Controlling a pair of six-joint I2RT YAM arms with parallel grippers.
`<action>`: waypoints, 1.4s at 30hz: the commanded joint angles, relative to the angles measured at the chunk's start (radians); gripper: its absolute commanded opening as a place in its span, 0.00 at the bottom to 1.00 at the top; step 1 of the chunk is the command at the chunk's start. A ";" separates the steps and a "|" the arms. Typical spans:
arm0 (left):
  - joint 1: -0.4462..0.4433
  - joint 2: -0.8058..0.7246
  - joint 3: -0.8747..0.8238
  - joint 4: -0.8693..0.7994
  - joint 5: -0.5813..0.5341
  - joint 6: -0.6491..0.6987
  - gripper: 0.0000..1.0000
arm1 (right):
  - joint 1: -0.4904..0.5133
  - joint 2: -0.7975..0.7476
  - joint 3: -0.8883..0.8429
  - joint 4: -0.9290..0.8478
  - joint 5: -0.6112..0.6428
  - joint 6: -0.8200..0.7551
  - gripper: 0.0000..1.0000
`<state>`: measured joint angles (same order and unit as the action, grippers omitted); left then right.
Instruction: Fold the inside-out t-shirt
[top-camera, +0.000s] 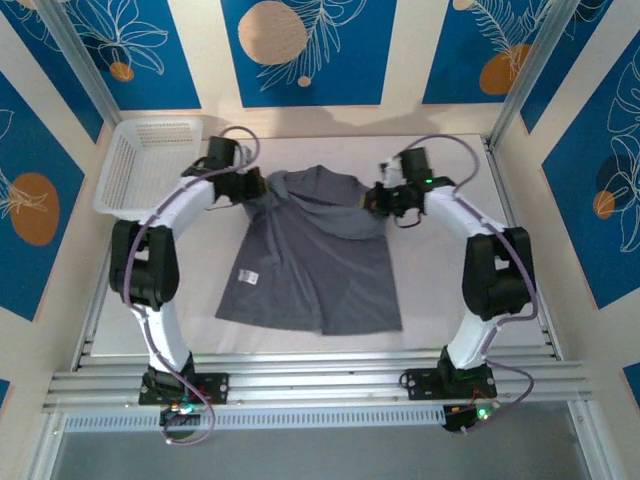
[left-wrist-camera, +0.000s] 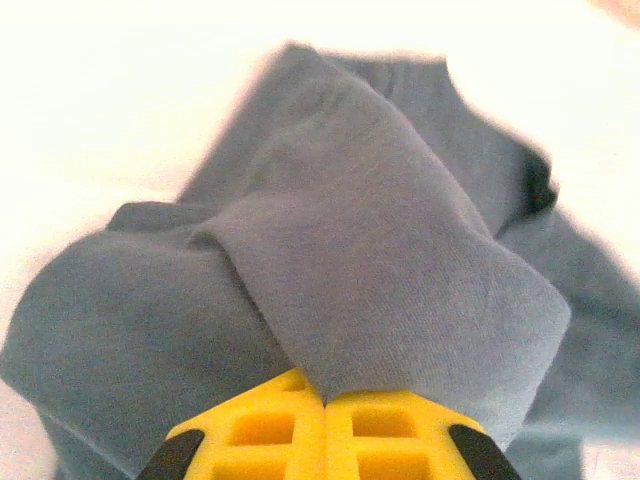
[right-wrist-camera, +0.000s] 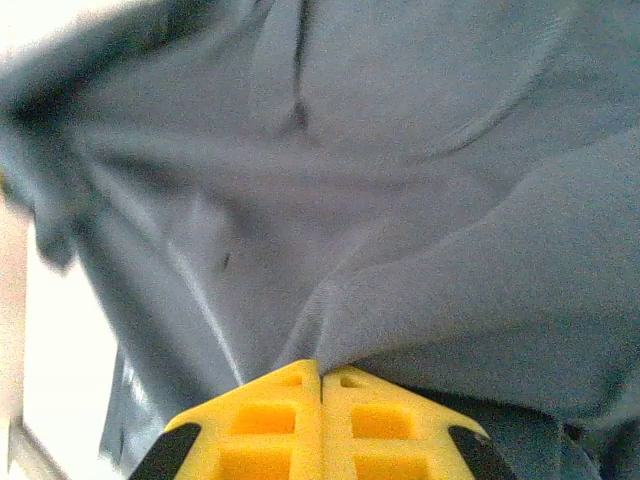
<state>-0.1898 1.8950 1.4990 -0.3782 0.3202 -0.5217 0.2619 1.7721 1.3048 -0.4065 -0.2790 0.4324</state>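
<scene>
The slate-grey inside-out t-shirt (top-camera: 310, 265) lies on the white table, hem toward the arms, a small white label (top-camera: 249, 276) showing near its left edge. Its top part is bunched and pulled inward. My left gripper (top-camera: 258, 188) is at the shirt's upper left corner, its yellow fingers (left-wrist-camera: 260, 430) shut on a fold of the grey cloth (left-wrist-camera: 380, 270). My right gripper (top-camera: 376, 200) is at the upper right shoulder; its yellow fingertips (right-wrist-camera: 270, 420) are pressed together on a pinch of fabric (right-wrist-camera: 400, 300).
A white plastic mesh basket (top-camera: 145, 165) stands at the back left of the table, close to the left arm's wrist. Metal frame posts (top-camera: 505, 100) rise at the back corners. Aluminium rails (top-camera: 320, 380) run along the near edge.
</scene>
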 joint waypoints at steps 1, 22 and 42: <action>0.070 0.016 -0.055 0.041 0.061 -0.056 0.03 | 0.098 0.062 0.010 -0.045 -0.048 -0.073 0.25; -0.168 -0.574 -0.352 -0.018 -0.077 0.200 0.62 | 0.449 -0.323 -0.442 -0.094 0.370 0.221 0.60; -0.237 -0.876 -0.533 -0.036 -0.114 0.394 0.70 | 0.701 -0.049 -0.316 -0.135 0.580 -0.105 0.01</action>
<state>-0.4313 1.0088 0.9745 -0.4114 0.2005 -0.1497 0.9714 1.7535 1.0309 -0.5167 0.2668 0.3210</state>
